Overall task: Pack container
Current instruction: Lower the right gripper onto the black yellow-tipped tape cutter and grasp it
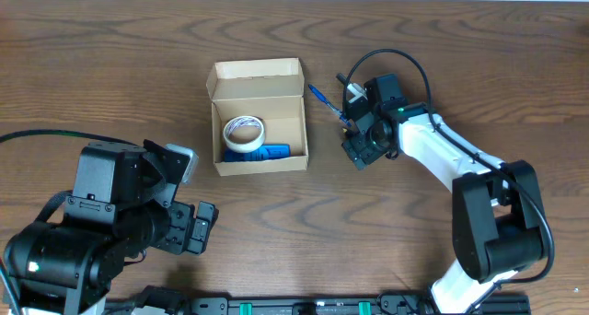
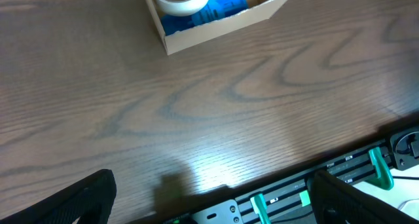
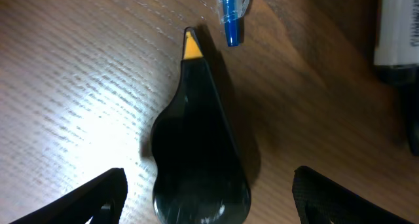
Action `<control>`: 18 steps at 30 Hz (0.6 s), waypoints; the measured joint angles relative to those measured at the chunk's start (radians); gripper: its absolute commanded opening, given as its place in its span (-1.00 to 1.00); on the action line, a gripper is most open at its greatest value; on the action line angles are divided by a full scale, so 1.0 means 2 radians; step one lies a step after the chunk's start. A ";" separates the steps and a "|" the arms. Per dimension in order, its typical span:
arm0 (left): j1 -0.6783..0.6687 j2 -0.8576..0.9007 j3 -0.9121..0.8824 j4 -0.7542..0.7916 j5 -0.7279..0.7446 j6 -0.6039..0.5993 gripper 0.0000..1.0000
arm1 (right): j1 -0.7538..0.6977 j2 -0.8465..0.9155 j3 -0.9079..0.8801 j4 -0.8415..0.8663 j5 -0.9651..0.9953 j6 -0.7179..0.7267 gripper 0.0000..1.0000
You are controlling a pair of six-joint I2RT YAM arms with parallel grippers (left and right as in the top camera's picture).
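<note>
Container (image 1: 258, 75) sits open mid-table, toward the far edge. Right gripper (image 3: 208, 185) has its jaws apart, either side of the black yellow-tipped object (image 3: 196, 132). Centre on its body, clear the blue pen (image 3: 230, 14), then close. Left gripper (image 2: 213, 198) is apart and empty, near the front edge.

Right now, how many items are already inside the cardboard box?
2: a white tape roll in the left half of the container, and a blue item against its near wall. Anything beneath them would be hidden.
</note>
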 measured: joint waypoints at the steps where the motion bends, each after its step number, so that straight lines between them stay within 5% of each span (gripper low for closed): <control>1: 0.000 0.000 0.000 0.000 0.000 0.000 0.91 | 0.000 0.002 0.000 0.002 0.001 0.000 0.69; 18: 0.000 0.000 0.000 0.000 0.000 0.000 0.90 | 0.000 0.012 0.000 0.023 0.002 -0.007 0.68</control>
